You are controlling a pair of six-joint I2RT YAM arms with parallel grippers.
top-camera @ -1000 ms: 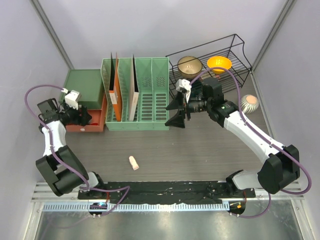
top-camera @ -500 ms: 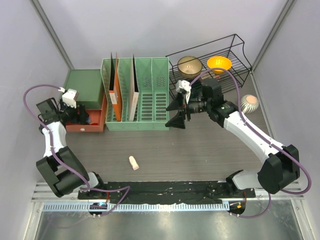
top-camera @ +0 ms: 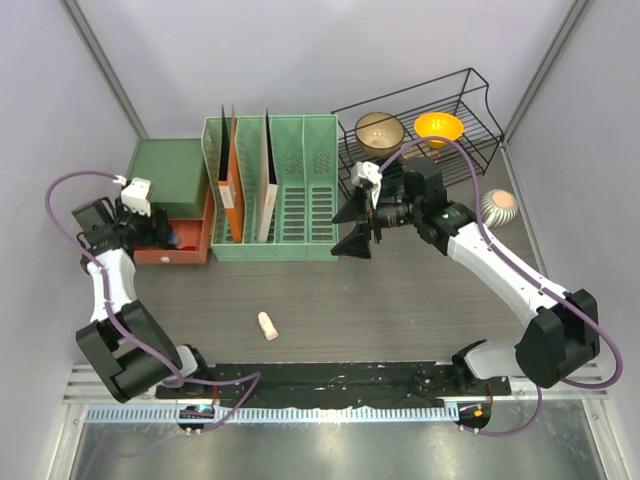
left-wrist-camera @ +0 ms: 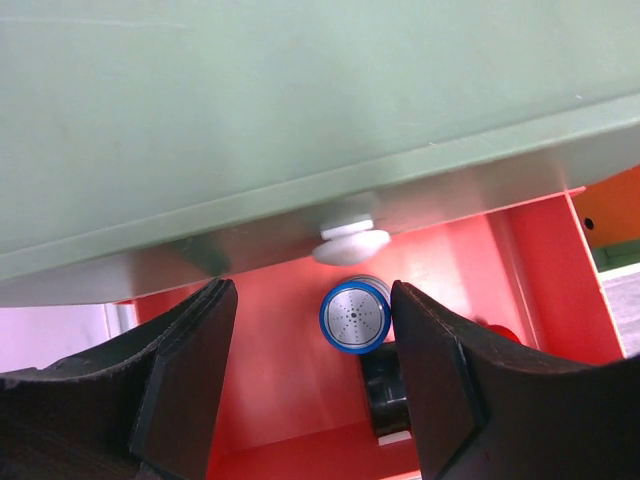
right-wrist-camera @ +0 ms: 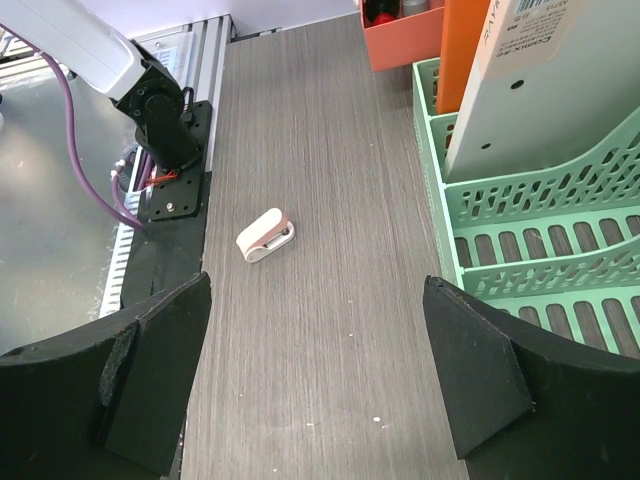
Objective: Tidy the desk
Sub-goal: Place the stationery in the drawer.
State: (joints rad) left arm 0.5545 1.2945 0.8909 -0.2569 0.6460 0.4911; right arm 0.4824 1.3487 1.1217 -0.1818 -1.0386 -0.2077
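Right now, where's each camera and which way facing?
Top: above, behind; looks down on the desk; left arm, right arm show.
Left wrist: on that arm, faces into the red drawer under the green box; open left end effector shows.
Right wrist: on that arm, looks along the desk at file rack and white object; open right end effector shows.
Shared: top and right wrist show the white object.
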